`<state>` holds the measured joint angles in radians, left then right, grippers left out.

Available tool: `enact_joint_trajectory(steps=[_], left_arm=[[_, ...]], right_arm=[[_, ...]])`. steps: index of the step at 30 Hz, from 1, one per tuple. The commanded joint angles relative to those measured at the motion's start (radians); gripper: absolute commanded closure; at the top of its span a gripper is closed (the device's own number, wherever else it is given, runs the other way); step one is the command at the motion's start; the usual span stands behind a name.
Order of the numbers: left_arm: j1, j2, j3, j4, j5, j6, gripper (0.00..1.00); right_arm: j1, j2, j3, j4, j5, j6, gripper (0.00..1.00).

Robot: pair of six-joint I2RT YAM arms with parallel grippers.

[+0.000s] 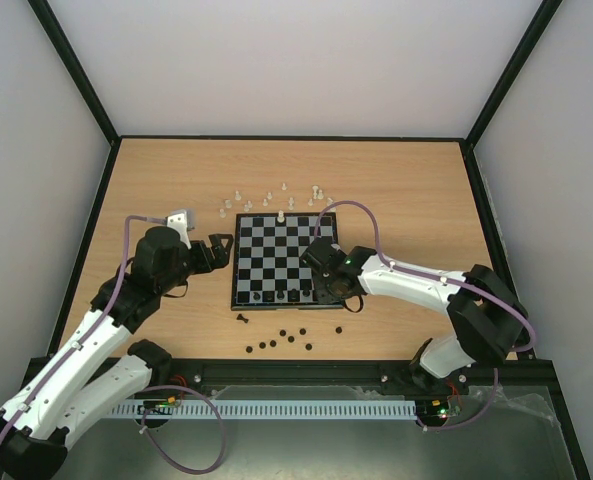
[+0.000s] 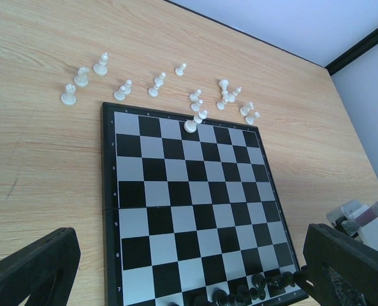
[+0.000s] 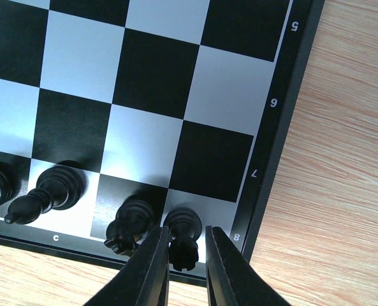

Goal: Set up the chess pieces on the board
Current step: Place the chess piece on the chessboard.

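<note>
1. The right pincer (image 3: 186,237) is positioned at the 5 o'clock corner of the board (image 1: 276,255). Its fingers straddle a black rook (image 3: 183,224) that stands on the corner square.
2. A thin strip of light square is seen between the rook and one finger. Whether the rook is actually clamped cannot be told.
3. From the right wrist, the rook lies at 6 o'clock, directly between the fingers. It is upright, with its long axis vertical. A knight (image 3: 130,224) stands on the next square, at the rook's 9 o'clock.
4. The left pincer (image 2: 189,255) is held wide open with nothing in it. It hangs just off the board's 9 o'clock edge, so the right arm is judged far nearer to the rook.
5. The white pieces (image 2: 157,83) are scattered on the surface (image 1: 396,190) beyond the board's 12 o'clock edge, and one is set on the far rank.
6. Loose black pieces (image 1: 278,342) lie on the surface at the board's 6 o'clock side.
7. Any coming lift or release is best kept vertical, as the knight is close.
</note>
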<state>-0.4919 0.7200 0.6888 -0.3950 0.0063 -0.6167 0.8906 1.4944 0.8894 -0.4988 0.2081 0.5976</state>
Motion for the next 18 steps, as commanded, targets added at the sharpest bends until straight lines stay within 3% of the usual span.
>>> enact_joint_trajectory(steps=[1, 18], left_arm=[[0.009, -0.012, -0.002, -0.009, -0.002, 0.008, 0.01], [0.01, -0.029, -0.005, -0.017, -0.003, 0.004, 0.01]], right_arm=[[-0.004, 0.002, 0.016, -0.034, -0.006, -0.003, 0.82], [-0.004, -0.017, 0.013, -0.073, 0.02, 0.014, 0.83]])
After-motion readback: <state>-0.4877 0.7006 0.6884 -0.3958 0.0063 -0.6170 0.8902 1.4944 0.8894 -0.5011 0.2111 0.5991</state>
